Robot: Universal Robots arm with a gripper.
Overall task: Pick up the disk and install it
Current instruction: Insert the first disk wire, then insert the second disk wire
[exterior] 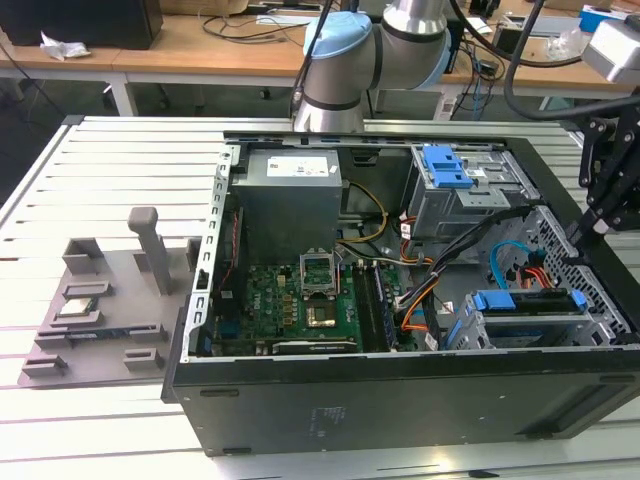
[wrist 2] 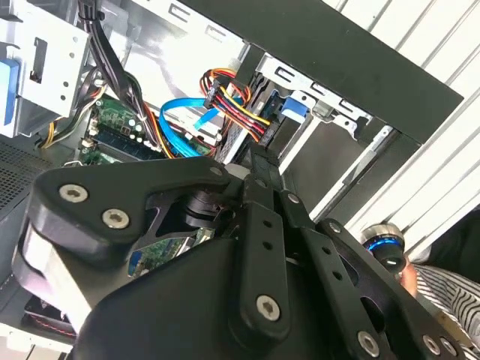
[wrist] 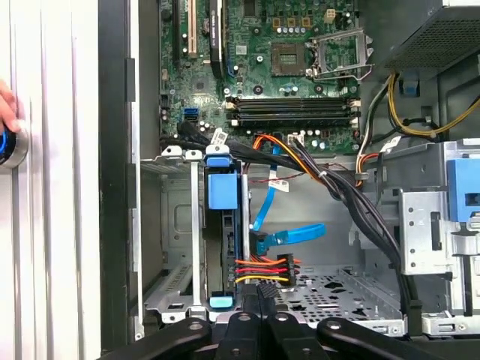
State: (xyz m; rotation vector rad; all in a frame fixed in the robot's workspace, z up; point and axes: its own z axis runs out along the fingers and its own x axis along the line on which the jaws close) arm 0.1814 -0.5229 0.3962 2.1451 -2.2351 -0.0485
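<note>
Disk (wrist: 225, 240) sits edge-up in the lower bay w/ blue rails, inside the PC case (exterior: 400, 400) on the table (exterior: 100, 170). Claw (exterior: 590, 225) hovers just above; jaw opening cannot be told. Risk: cable bundle (wrist: 262, 270) beside the disk snags the claw & unseats connectors

This is a robotics lab: an open PC case (exterior: 400, 380) lies on a slatted aluminium table (exterior: 110, 160), the arm's base (exterior: 335, 100) is bolted just behind the case, and wooden desks (exterior: 190, 50) strewn with cables stand beyond the table.
</note>
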